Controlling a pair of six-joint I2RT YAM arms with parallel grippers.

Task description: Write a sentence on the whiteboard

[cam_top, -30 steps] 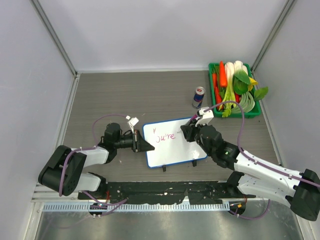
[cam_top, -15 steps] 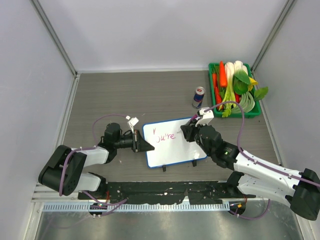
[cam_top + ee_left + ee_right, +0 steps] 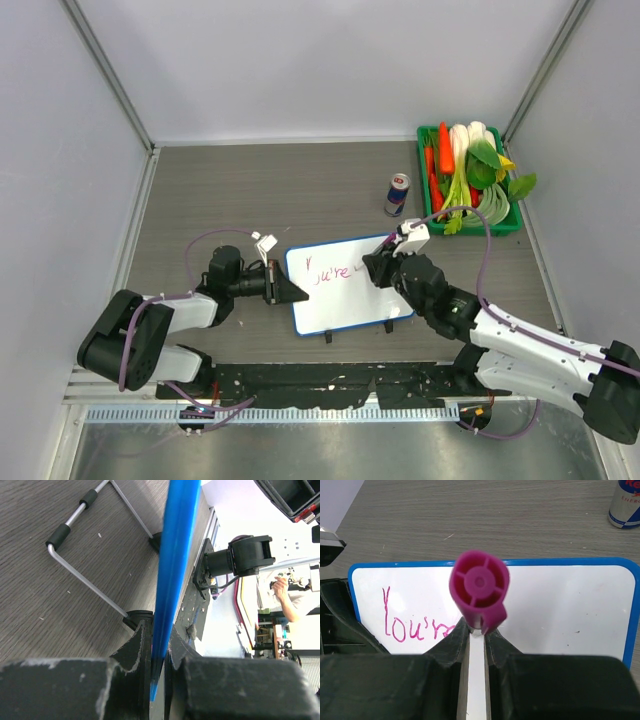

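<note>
The whiteboard [image 3: 345, 295] lies tilted mid-table, white with a blue rim and two black clips on its near edge. Pink letters "You're" [image 3: 330, 273] run across its upper left; they show in the right wrist view [image 3: 410, 625]. My left gripper [image 3: 288, 288] is shut on the board's left rim, seen edge-on as a blue strip [image 3: 172, 570] between the jaws. My right gripper [image 3: 372, 266] is shut on a magenta marker [image 3: 479, 587], held upright over the board [image 3: 560, 610] just right of the letters. The marker tip is hidden.
A red-and-blue drink can [image 3: 397, 194] stands behind the board. A green crate of vegetables [image 3: 470, 178] sits at the back right. A bent metal rod [image 3: 82, 575] behind the board is its stand. Grey walls close in the table.
My right gripper with the marker has shifted slightly right along the writing line. The left gripper and the board have not moved.
</note>
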